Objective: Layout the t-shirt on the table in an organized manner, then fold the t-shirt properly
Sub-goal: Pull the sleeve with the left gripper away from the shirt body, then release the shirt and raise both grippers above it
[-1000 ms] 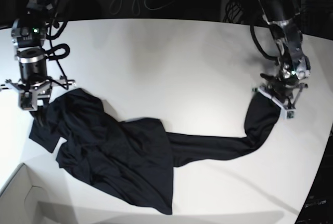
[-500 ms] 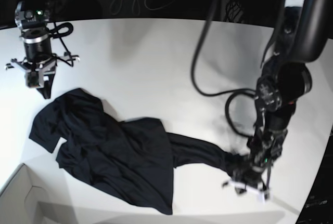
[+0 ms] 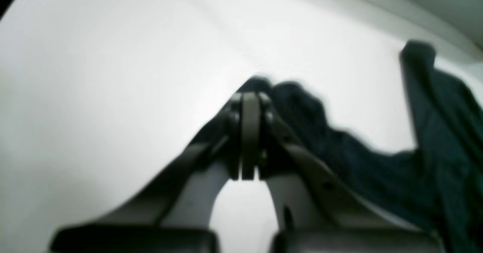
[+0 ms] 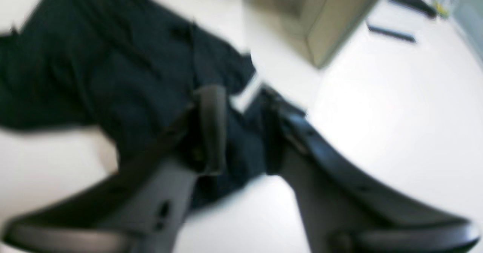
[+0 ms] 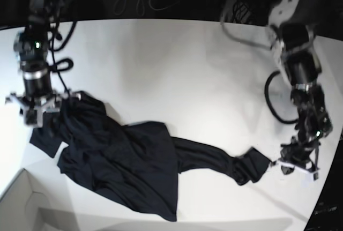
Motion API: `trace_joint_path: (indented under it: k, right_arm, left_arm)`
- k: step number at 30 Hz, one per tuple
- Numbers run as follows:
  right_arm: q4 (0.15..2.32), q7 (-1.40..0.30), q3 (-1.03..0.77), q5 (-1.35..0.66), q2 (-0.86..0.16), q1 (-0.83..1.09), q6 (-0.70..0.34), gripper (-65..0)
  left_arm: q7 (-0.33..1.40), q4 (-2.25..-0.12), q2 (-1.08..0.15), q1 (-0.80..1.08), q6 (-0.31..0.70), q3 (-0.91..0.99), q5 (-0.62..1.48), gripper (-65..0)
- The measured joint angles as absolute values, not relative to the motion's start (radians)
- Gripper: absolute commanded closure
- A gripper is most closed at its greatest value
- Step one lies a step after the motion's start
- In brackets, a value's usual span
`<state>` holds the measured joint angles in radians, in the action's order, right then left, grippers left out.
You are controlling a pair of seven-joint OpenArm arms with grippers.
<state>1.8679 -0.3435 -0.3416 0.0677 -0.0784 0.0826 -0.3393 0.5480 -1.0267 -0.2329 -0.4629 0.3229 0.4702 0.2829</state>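
The black t-shirt (image 5: 123, 161) lies crumpled on the white table (image 5: 177, 70), with one long strip stretched out to the right. My left gripper (image 5: 296, 166) is low at the right end of that strip and shut on nothing. In the left wrist view its closed fingertips (image 3: 249, 98) hover over the t-shirt (image 3: 377, 170), which trails off to the right. My right gripper (image 5: 33, 117) stands over the garment's upper left corner. In the right wrist view, my right gripper (image 4: 239, 98) has its jaws apart, with the t-shirt (image 4: 113, 64) lying between and under them.
A pale cardboard box (image 5: 21, 204) sits at the table's front left corner and also shows as a box (image 4: 320, 19) beyond the right gripper. Dark cables hang along the table's back edge. The table's curved edge runs close to the left gripper at the right.
The left gripper has dragged the strip's end down toward the front, then moved clear of it to the right. The right gripper, above the cloth half a second ago, has come down a little but is still above it, with its jaws opened.
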Motion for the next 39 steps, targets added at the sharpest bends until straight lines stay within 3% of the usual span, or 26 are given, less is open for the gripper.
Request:
trace_joint_path:
  k: [3,9,14,19,23,30,32,34,37,39]
  right_arm:
    - [1.759,-0.399,-0.297,0.070,-0.115,-0.047,-0.337,-28.2]
    - [1.395,-0.473,-0.173,0.073,-0.173,-0.326,-0.333,-29.1]
    - [1.000,-0.451,-0.064,0.067,-0.205,-0.519,-0.329,-30.6]
    - [0.722,-0.299,-0.031,0.071,-0.212,-0.629,-0.320,-30.6]
    - [0.635,-0.191,0.008,0.070,-0.216,-0.632,-0.193,-30.6]
    - [0.591,-0.181,0.071,0.070,-0.230,-0.621,-0.182,-30.0]
    - [0.591,-0.179,0.071,0.070,-0.230,-0.624,-0.182,-27.4]
    - [0.591,-0.178,0.071,0.070,-0.230,-0.622,-0.182,-20.2]
    - [0.594,-0.179,0.072,0.069,-0.232,-0.611,-0.182,-1.2]
    - [0.594,-0.179,0.072,0.070,-0.241,-0.609,-0.183,0.0]
  left_arm:
    - [0.623,-1.194,-0.272,-0.289,0.330,0.470,0.440,-0.5]
    - [0.707,-1.447,-0.301,0.097,0.337,0.578,0.723,-1.3]
    - [0.738,-1.562,-0.302,0.285,0.341,0.749,0.829,-16.4]
    - [0.734,-1.576,-0.301,0.372,0.332,0.904,0.858,-26.3]
    - [0.728,-1.575,-0.301,0.364,0.333,0.958,0.859,-26.7]
    - [0.738,-1.575,-0.299,0.347,0.333,0.959,0.862,-26.7]
    - [0.730,-1.575,-0.286,0.322,0.333,0.959,0.861,-26.7]
    - [0.733,-1.575,-0.271,0.308,0.333,0.955,0.862,-26.7]
    - [0.737,-1.575,-0.264,0.308,0.334,0.954,0.861,-26.7]
    - [0.737,-1.575,-0.265,0.309,0.333,0.950,0.860,-26.7]
